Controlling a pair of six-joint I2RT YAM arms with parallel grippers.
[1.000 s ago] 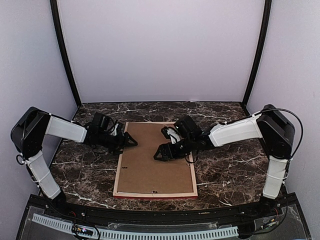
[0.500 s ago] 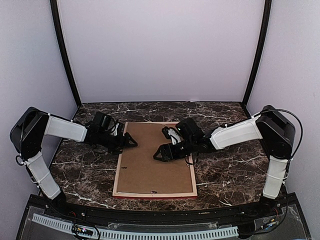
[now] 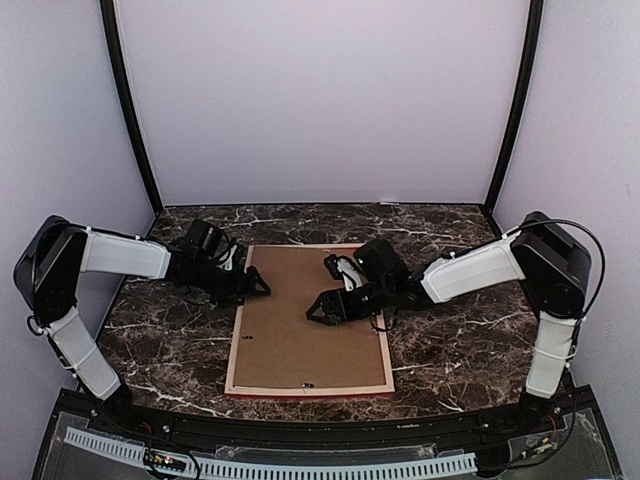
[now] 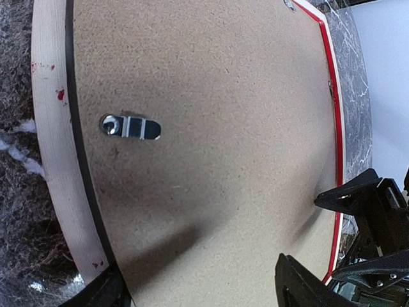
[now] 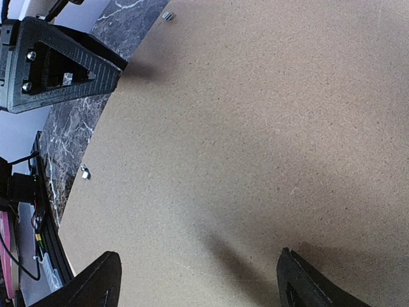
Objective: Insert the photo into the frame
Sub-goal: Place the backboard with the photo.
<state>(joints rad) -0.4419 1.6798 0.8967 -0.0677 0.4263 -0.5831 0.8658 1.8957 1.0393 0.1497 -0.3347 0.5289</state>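
- Frame [image 3: 310, 390] lies face down at the middle of the dark marbled counter [image 3: 450, 340], long sides running 12 to 6 o'clock. The pale wood back faces up, and a thin line of red shows along the 6 o'clock edge.
- A brown backing board [image 3: 300, 330] sits inside the frame and fills the opening from rim to rim.
- The left wrist view shows a small metal tab [image 4: 131, 126] on the board close to the frame's 9 o'clock rim. There are a few red flecks on the pale wood there.
- Left pincer [image 3: 258, 284] comes in from 9 o'clock, low over the frame's rim at about 10 o'clock. Its jaws are spread wide, one finger by the rim and the other over the board. It has hold of nothing. I cannot tell whether it touches the surface.
- Right pincer [image 3: 323, 290] comes in from 3 o'clock and sits over the board, a little toward 1 o'clock of its centre. Its jaws are also spread wide, with only bare board between them in its wrist view. Nothing is gripped.
- The two pincers point at each other across the upper half of the board, near but apart.
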